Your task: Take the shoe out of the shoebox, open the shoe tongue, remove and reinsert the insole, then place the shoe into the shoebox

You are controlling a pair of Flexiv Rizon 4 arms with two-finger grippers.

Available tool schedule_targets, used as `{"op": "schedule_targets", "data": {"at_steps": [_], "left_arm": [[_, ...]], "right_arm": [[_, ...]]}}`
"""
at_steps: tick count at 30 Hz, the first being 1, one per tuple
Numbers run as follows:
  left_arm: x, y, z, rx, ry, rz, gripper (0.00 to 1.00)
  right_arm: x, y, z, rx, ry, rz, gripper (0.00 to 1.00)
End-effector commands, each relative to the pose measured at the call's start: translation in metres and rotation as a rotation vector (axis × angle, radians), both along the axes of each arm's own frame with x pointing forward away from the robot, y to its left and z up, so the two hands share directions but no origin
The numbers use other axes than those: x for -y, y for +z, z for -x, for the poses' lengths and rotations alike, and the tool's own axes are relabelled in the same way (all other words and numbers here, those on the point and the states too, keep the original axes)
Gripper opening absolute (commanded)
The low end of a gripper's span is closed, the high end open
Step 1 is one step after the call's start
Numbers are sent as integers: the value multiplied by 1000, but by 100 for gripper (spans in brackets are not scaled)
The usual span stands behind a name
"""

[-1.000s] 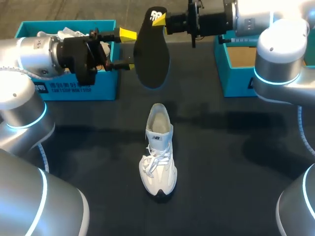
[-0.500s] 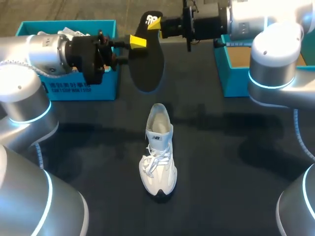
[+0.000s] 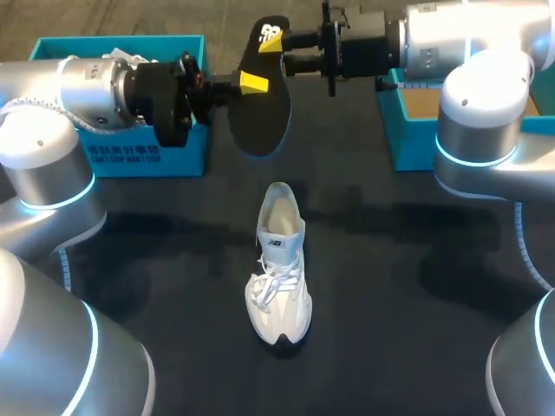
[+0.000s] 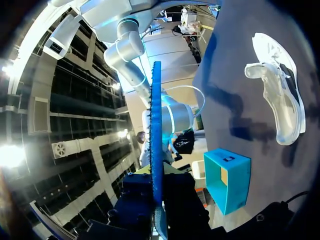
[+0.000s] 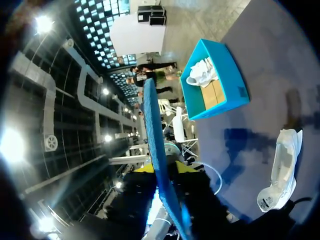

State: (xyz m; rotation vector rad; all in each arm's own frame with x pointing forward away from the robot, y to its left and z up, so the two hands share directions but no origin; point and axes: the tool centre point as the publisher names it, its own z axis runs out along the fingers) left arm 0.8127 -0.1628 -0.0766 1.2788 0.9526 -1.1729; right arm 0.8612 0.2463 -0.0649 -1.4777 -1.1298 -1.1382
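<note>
Black and matte, the desk (image 3: pixel 416 329) carries one white lace-up sneaker (image 3: pixel 279 269) near its middle, upright on its sole, with the toe toward the near edge and the open heel toward the far edge. Its laces lie loose over the tongue.

Above the far middle of the desk, a flat black foam insole (image 3: pixel 260 121) hangs in the air, clear of the surface and apart from the sneaker, between the two arms. The right tool (image 3: pixel 286 50), coming in from the far right corner, is clamped on the insole's heel end, the end with the white mark. The left tool (image 3: pixel 250 84), coming in from the far left, pinches the insole's long side just below that, one yellow tip lying flat on the insole's face. In both wrist views the insole shows edge-on, running straight between that tool's fingers.

An open teal cardboard shoebox (image 3: pixel 121 160) sits at the far left corner, behind the left arm, with something white and crumpled (image 3: pixel 130 59) in it that cannot be made out clearly. A second open teal shoebox (image 3: pixel 408 147) stands at the far right, showing a brown cardboard floor, partly hidden by the right arm.
</note>
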Motion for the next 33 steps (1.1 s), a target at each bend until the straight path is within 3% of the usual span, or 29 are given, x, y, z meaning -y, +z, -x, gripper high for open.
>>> {"op": "schedule_targets", "data": {"at_steps": [1,13,23,33], "left_arm": [[0,1,-3,-3,-13,0,0],[-5,-2,-3,-41,-18,-6,0],[-6,-4,-6,-69,-14,2,0],[-5,-6,-11,-86,-13,-3,0]], "right_arm": [[10,-3,9,25,-17,0,100],[47,-9,30,143,52,54,100],[78,-1,46,311,22,42,100],[98,6,66,394,87,31,100]]}}
